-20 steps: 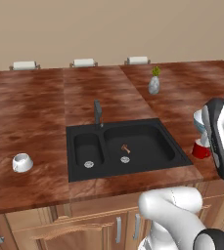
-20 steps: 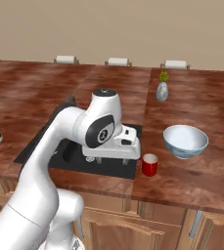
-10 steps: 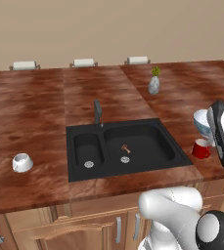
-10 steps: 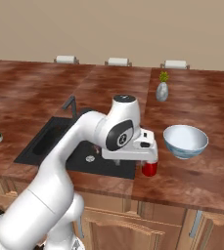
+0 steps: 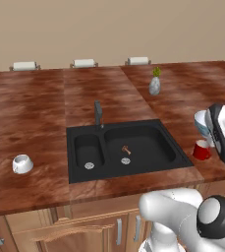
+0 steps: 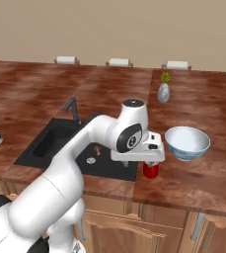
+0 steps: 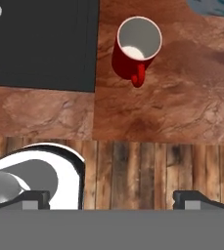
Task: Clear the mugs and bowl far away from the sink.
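Red mug [image 7: 136, 48] upright on tabletop [image 7: 182, 97] beside sink [image 7: 40, 44]; hand [image 7: 111, 197] spread, empty. Centre over rim, descend straight, avoid handle.

Kitchen counter of reddish-brown marbled stone under a plain beige wall

The countertop [image 5: 30, 103] runs wide, split by thin seams into slabs. Beyond its far edge stand three white chair backs [image 5: 84, 63], spaced along the beige wall [image 5: 109, 27]. Near the countertop's far right sits a small grey vase with a green sprig [image 5: 154, 84]. Below the countertop's front edge are wooden cabinet doors [image 6: 169, 232] with slim metal handles [image 5: 118, 231]. A wood-plank floor [image 7: 143, 166] lies beneath. The light is even and soft.
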Available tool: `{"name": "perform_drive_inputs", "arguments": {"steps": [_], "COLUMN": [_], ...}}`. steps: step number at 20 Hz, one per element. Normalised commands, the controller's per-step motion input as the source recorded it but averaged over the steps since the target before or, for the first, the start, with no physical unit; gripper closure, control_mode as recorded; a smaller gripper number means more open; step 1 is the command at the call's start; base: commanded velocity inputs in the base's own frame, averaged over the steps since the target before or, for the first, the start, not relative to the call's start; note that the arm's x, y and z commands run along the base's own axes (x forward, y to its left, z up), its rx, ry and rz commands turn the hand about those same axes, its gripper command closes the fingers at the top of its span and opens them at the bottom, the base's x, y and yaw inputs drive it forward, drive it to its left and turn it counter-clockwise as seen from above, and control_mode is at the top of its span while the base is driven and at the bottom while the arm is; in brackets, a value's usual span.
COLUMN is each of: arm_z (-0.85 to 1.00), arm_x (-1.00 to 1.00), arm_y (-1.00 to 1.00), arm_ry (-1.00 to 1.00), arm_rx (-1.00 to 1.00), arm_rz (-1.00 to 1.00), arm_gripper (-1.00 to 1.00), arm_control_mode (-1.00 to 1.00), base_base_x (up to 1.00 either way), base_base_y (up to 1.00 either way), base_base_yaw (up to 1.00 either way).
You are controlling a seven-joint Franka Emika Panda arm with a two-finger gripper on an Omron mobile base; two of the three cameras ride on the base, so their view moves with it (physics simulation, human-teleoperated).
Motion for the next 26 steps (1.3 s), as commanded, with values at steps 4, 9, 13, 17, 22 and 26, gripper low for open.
{"name": "perform_drive_inputs", "arguments": {"steps": [4,9,13,17,22,26], "arm_z": [-0.28,-0.34,-0.32,-0.21,-0.18,-0.21], "arm_x": [0.31,0.24,0.23,0.18,0.14,0.07], "arm_y": [-0.01,-0.02,-0.12,-0.16,-0.18,-0.10], "arm_ry": [0.00,0.00,0.00,0.00,0.00,0.00], "arm_rx": [0.00,0.00,0.00,0.00,0.00,0.06], "arm_rz": [0.00,0.00,0.01,0.02,0.02,0.03], "arm_gripper": [-1.00,-1.00,-1.00,-1.00,-1.00,-1.00], "arm_control_mode": [-1.00,-1.00,-1.00,-1.00,-1.00,-1.00], "base_base_x": [0.00,0.00,0.00,0.00,0.00,0.00], "base_base_y": [0.00,0.00,0.00,0.00,0.00,0.00], "base_base_yaw": [0.00,0.00,0.00,0.00,0.00,0.00]}}
